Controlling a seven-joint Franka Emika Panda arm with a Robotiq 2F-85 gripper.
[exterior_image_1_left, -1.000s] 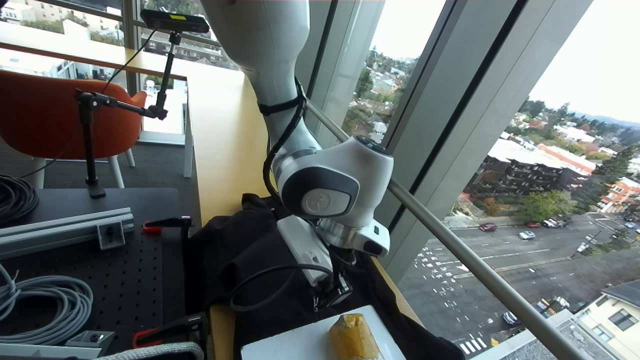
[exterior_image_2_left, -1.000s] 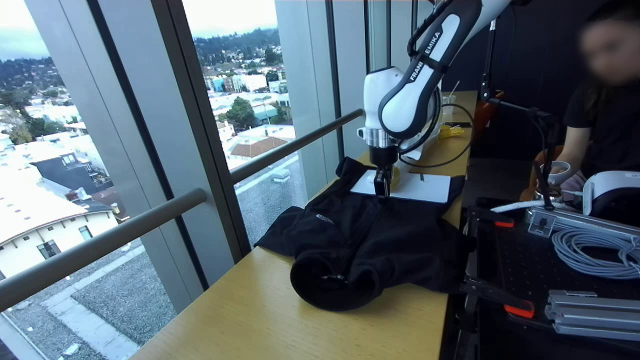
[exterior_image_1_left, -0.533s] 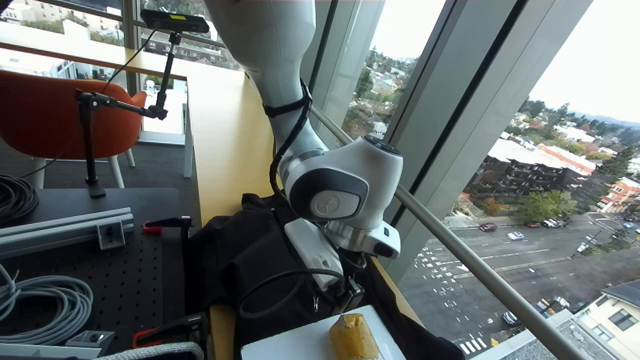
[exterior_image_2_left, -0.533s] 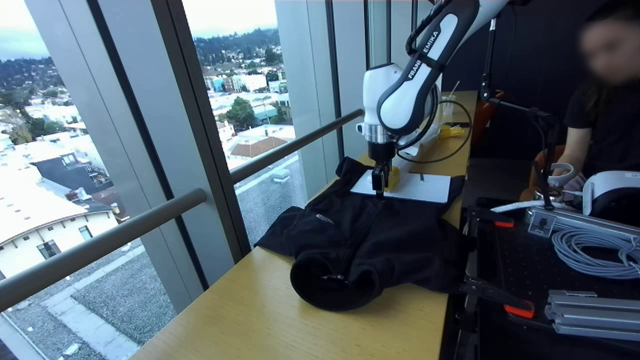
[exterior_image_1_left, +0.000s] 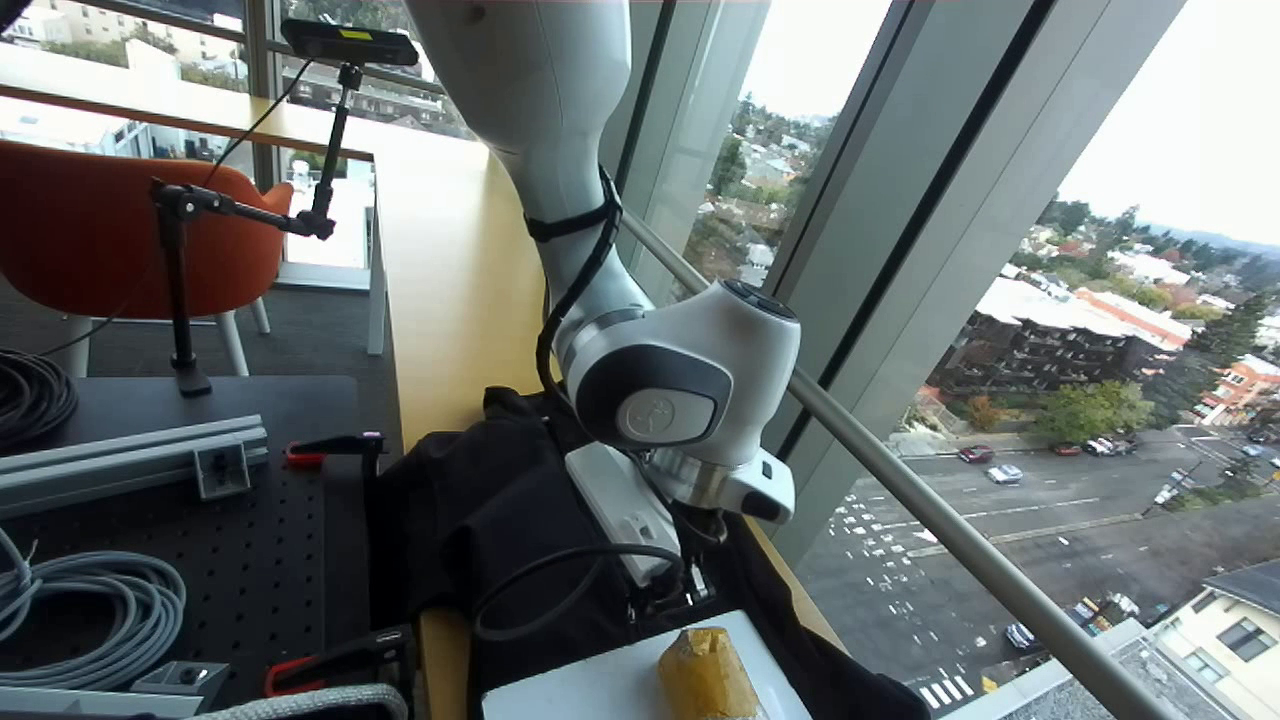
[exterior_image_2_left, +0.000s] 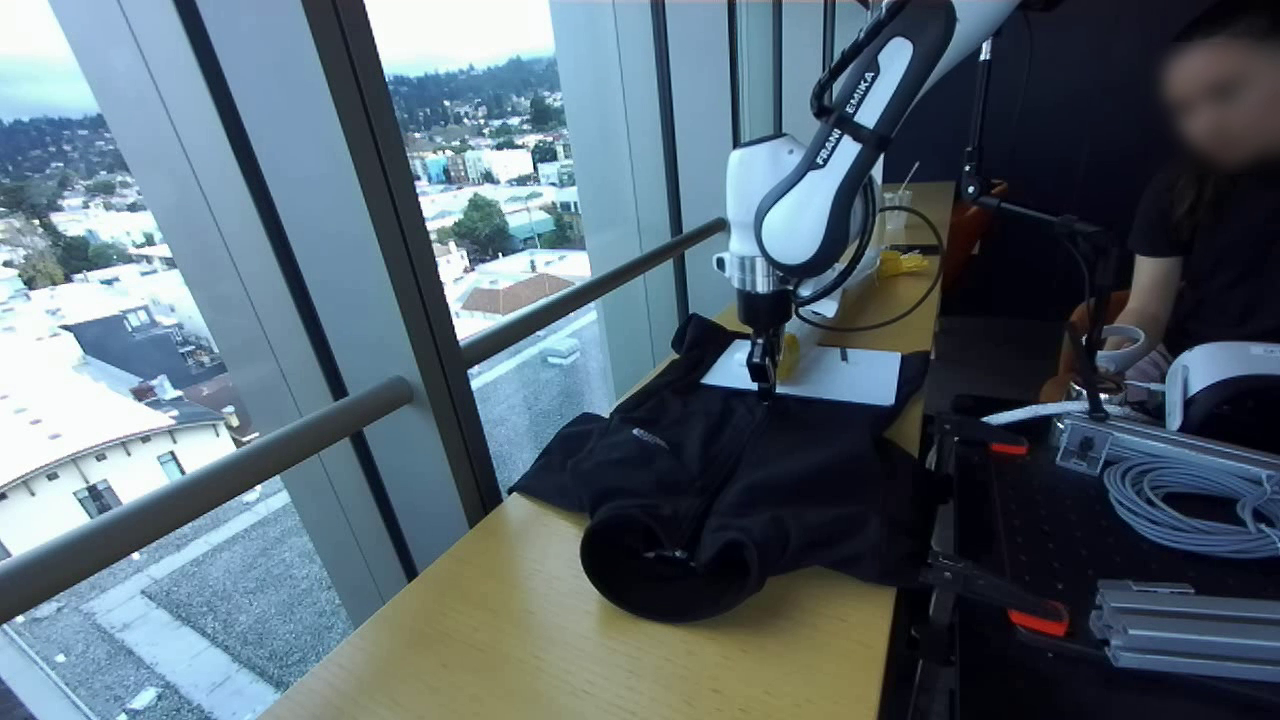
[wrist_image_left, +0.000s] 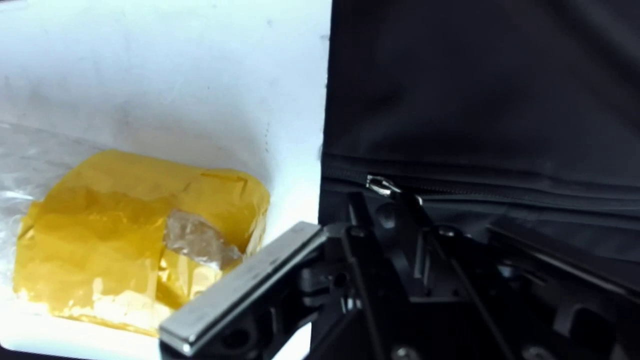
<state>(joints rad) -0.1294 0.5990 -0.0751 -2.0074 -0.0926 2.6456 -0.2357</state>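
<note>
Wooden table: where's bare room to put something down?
In an exterior view, the wooden table is bare from the black jacket to the picture's lower edge. The white board has room right of the yellow bundle. Crowded: around the claw, zipper and bundle.

White arm (exterior_image_2_left: 840, 140): there it is, slanting down from the top edge in both exterior views, bent sharply near its end!
Silver wrist collar (exterior_image_2_left: 757, 272): turned almost straight down.
Black hand (wrist_image_left: 383, 204): hanging right below the collar, pointing down, only a touch off vertical.
Fingers (wrist_image_left: 360, 214): side by side in the wrist view, tips close together, and yes, a narrow gap shows between them!
</note>
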